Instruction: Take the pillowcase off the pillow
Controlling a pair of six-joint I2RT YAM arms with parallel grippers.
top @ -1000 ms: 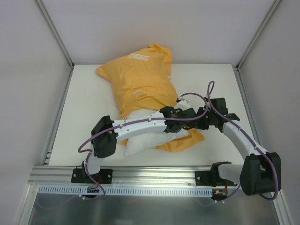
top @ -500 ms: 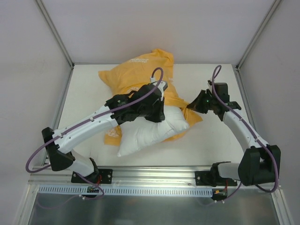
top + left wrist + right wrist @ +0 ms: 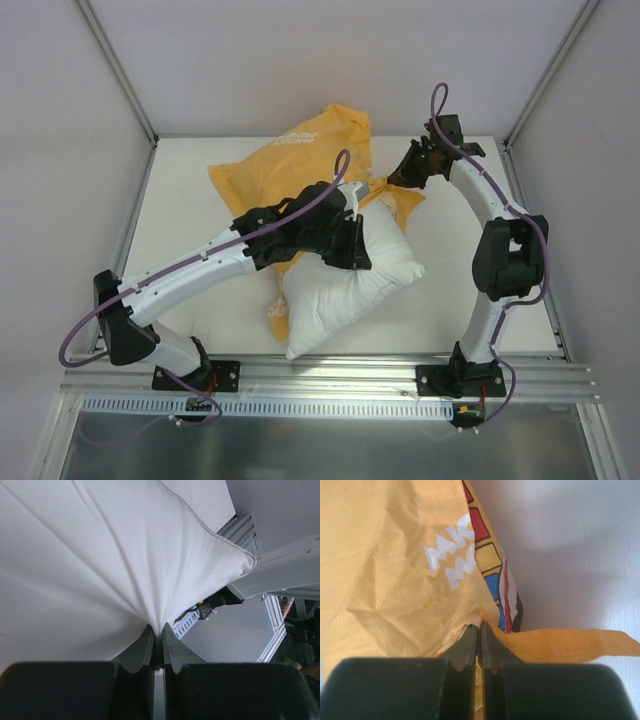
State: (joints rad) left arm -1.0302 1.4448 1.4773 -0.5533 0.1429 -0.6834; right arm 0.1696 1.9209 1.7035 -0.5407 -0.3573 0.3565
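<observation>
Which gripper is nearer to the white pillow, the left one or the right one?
Left. The left gripper is shut on the pillow itself. The right gripper is shut on the orange pillowcase, beyond the pillow's far end.

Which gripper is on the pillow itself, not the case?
The left gripper, shut on the plump white pillow; the right gripper pinches the orange printed fabric pillowcase instead.
</observation>
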